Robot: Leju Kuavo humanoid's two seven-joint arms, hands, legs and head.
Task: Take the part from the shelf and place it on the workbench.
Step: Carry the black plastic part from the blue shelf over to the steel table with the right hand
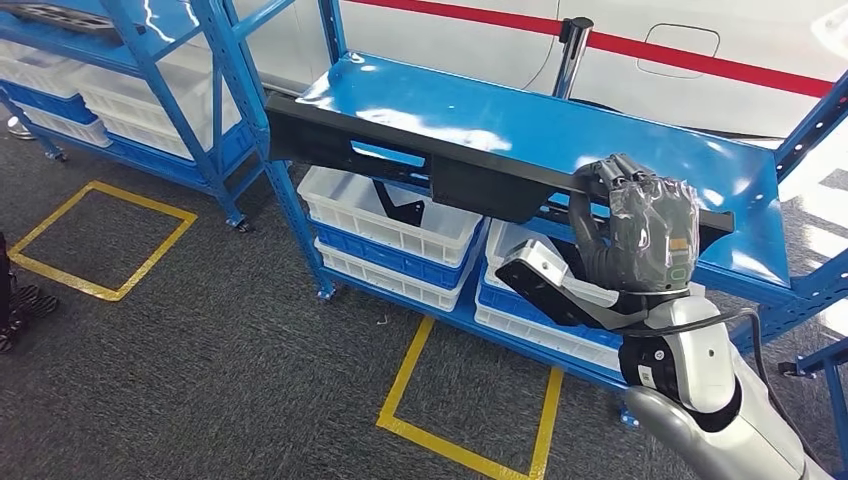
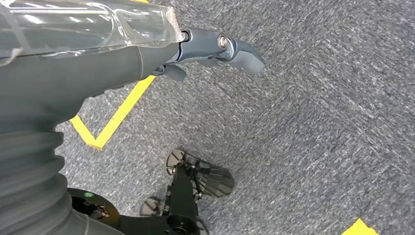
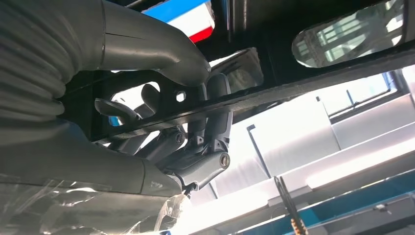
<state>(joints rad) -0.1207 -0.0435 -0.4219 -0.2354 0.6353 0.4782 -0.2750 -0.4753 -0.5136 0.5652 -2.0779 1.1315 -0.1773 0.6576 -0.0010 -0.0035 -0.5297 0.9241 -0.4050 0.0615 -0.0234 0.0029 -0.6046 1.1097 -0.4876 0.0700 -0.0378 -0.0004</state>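
Observation:
A long black plastic part (image 1: 430,160) lies slantwise over the front of the blue shelf (image 1: 560,125), its left end jutting past the shelf post. My right hand (image 1: 640,235) grips the part near its right end, fingers wrapped over the top edge. In the right wrist view the thumb and fingers (image 3: 205,122) clamp the part's thin black edge (image 3: 313,78). My left hand (image 2: 215,49) hangs beside my body over the grey carpet, its fingers loosely apart with nothing in them.
White crates (image 1: 390,215) on blue ones fill the lower shelf under the part. A second blue rack (image 1: 120,90) with white bins stands at the left. Yellow floor squares (image 1: 95,240) mark the grey carpet. A white car stands behind a red barrier belt.

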